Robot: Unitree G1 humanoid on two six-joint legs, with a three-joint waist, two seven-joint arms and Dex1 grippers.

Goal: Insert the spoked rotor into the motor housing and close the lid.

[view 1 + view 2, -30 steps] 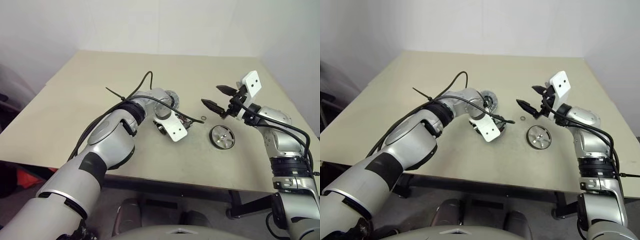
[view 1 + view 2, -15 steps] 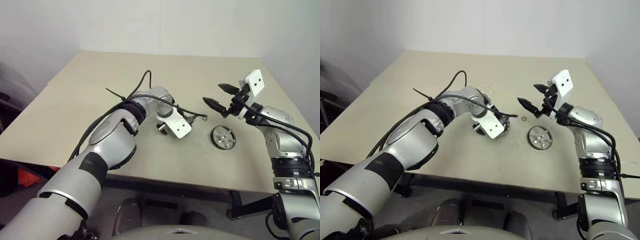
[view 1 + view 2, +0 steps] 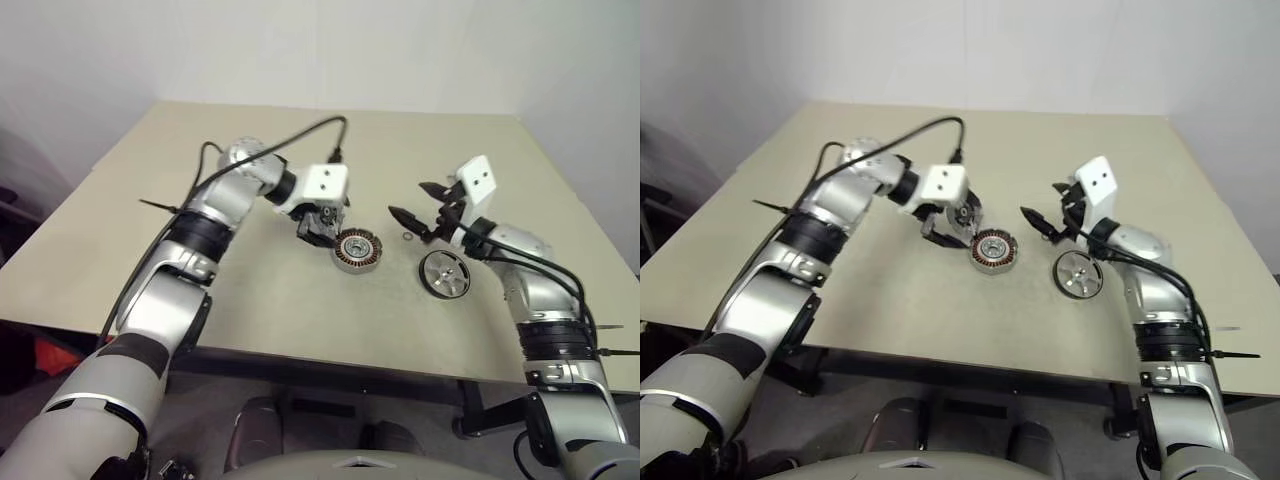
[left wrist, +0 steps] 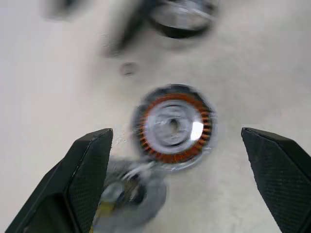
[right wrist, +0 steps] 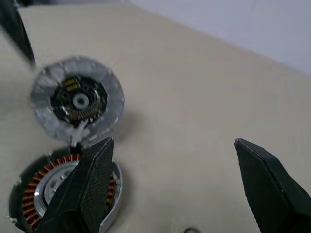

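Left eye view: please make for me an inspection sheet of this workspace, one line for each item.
Surface: beige table, flat, no spill seen.
Job's things: spoked rotor lies on the table, not in the motor housing; lid lies beside the housing, housing uncovered.
Clutter: small washer between rotor and housing.
Grippers: left end effector open near the housing, holding nothing; right end effector open, empty, near the washer.
Cables: black cable arches over the left arm.
Surroundings: plain white wall; red object on the floor at the left.
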